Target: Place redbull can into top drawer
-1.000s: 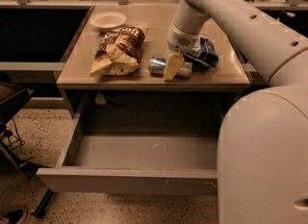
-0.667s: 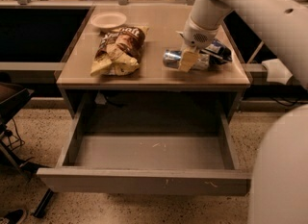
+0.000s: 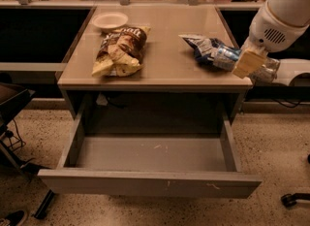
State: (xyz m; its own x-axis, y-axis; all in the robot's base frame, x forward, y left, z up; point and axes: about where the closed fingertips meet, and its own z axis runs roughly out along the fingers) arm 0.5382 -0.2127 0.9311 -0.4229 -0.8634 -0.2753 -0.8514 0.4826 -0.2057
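Note:
My gripper is at the right edge of the table, shut on the redbull can. The silver and blue can lies sideways between the fingers, and one tan finger pad covers its middle. It hangs just above the table's right front corner, next to a blue-and-white snack bag. The top drawer is pulled wide open under the table. Its grey floor is bare. The white arm comes in from the upper right.
A brown chip bag lies on the left half of the table, with a white bowl behind it. A black chair stands at the left. A caster sits on the floor at the right. A counter runs along the back.
My gripper has carried the can rightward from the middle of the table to its right edge. The arm now covers less of the drawer.

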